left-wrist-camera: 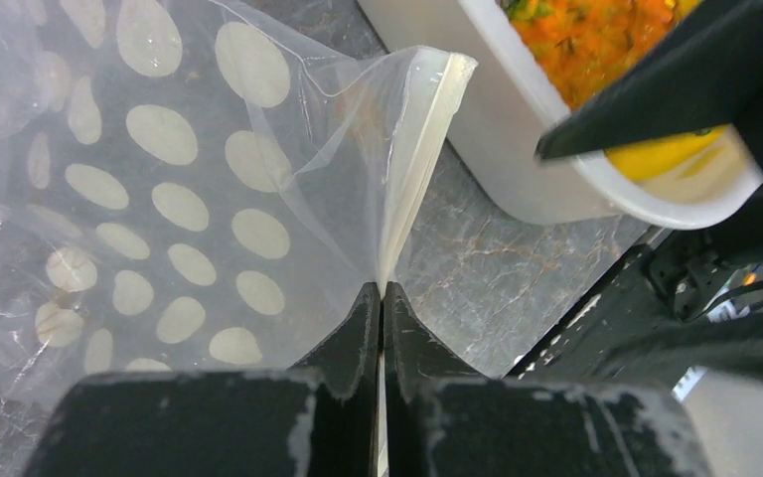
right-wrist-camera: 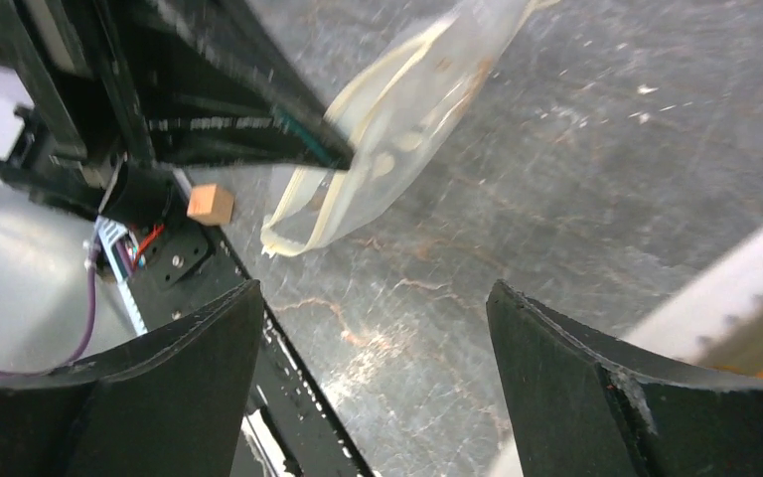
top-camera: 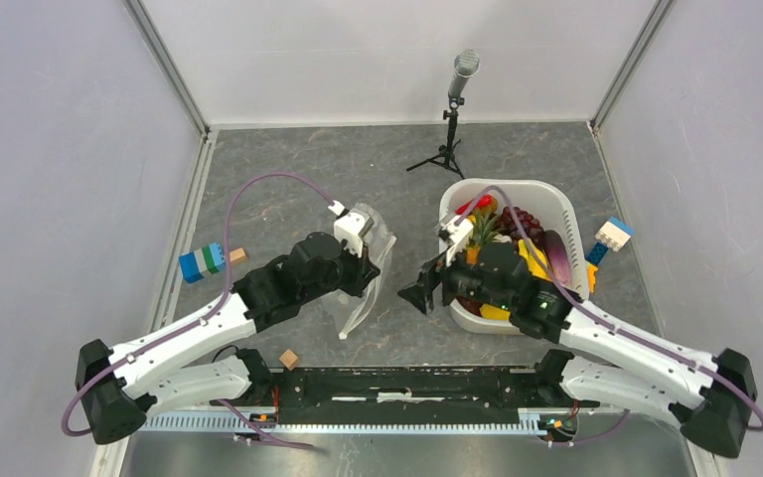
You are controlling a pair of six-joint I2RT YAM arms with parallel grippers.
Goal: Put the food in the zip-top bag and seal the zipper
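Note:
The clear dotted zip-top bag point(top-camera: 361, 293) hangs off the table in front of my left arm. My left gripper point(left-wrist-camera: 381, 293) is shut on its white zipper strip point(left-wrist-camera: 412, 169), with the dotted bag point(left-wrist-camera: 189, 199) spreading to the left. My right gripper point(top-camera: 419, 293) is open and empty between the bag and the white basket point(top-camera: 559, 202). In the right wrist view its gripper point(right-wrist-camera: 373, 298) is over bare table, with the bag point(right-wrist-camera: 397, 119) ahead. The food lies in the basket: purple grapes point(top-camera: 525, 221), yellow pieces point(top-camera: 533, 260) and an orange piece point(left-wrist-camera: 581, 45).
A microphone on a tripod point(top-camera: 454, 109) stands at the back. A blue-green block point(top-camera: 202, 262) lies at the left and a white-blue block point(top-camera: 611, 237) right of the basket. A wooden cube point(top-camera: 288, 359) lies by the front rail; it also shows in the right wrist view point(right-wrist-camera: 210, 204).

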